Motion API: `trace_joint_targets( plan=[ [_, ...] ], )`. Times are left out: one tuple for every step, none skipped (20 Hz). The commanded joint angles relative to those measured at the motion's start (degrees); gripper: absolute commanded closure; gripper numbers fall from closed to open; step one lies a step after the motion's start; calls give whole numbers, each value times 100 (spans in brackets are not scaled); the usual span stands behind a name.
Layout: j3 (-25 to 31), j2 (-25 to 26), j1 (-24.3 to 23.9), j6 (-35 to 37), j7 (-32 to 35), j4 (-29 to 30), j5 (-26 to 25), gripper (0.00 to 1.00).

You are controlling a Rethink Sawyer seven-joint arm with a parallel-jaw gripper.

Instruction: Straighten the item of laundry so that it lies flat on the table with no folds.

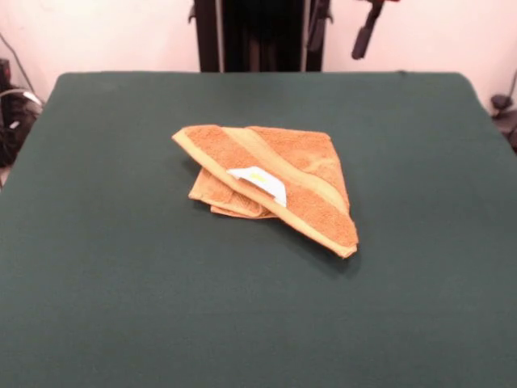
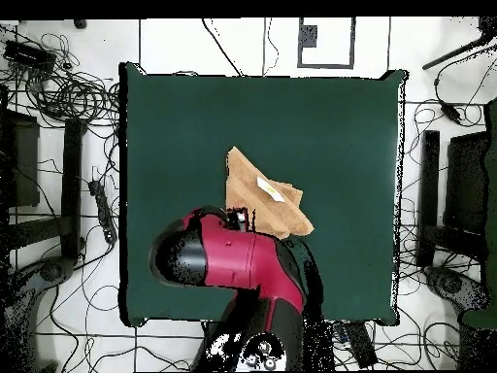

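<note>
We see the dark green tabletop (image 1: 121, 283) with wide bare cloth on every side of the towel (image 1: 279, 182). From overhead, the red and black arm (image 2: 243, 262) reaches in over the robot's edge, its bulk bent just beside the towel. The towel lies near the middle, folded over itself, its pale band (image 1: 242, 174) and white label (image 1: 260, 179) facing up. The tool is open and empty.

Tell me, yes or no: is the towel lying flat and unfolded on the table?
No. The towel is folded over itself in layers, its white label on top.
</note>
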Motion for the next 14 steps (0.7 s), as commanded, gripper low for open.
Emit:
trace_joint_targets(
  plan=[
    [158, -884, 287, 233, 1441, 1090, 374, 0],
    [115, -1269, 363, 638, 1286, 1303, 369, 0],
    [71, -1654, 440, 1044, 1132, 1515, 364, 0],
    [54, -1967, 489, 1253, 879, 1707, 263, 0],
    [79, -2244, 485, 1340, 679, 1954, 232, 0],
    [71, -2491, 506, 1407, 392, 2158, 96, 0],
    [84, -2741, 501, 1466, 219, 2424, 98, 0],
    [96, -2991, 496, 1524, 46, 2691, 100, 0],
    [59, -3214, 542, 1549, -77, 2911, 60, 0],
    [20, -3448, 574, 1526, -207, 3144, 31, 0],
    [-79, -3590, 687, 1580, -257, 3233, -135, 0],
    [-178, -3733, 800, 1633, -308, 3321, -302, 0],
    [-241, -3854, 864, 1758, -308, 3415, -357, 0],
    [-306, -3949, 924, 1880, -295, 3475, -435, 0]
  ],
)
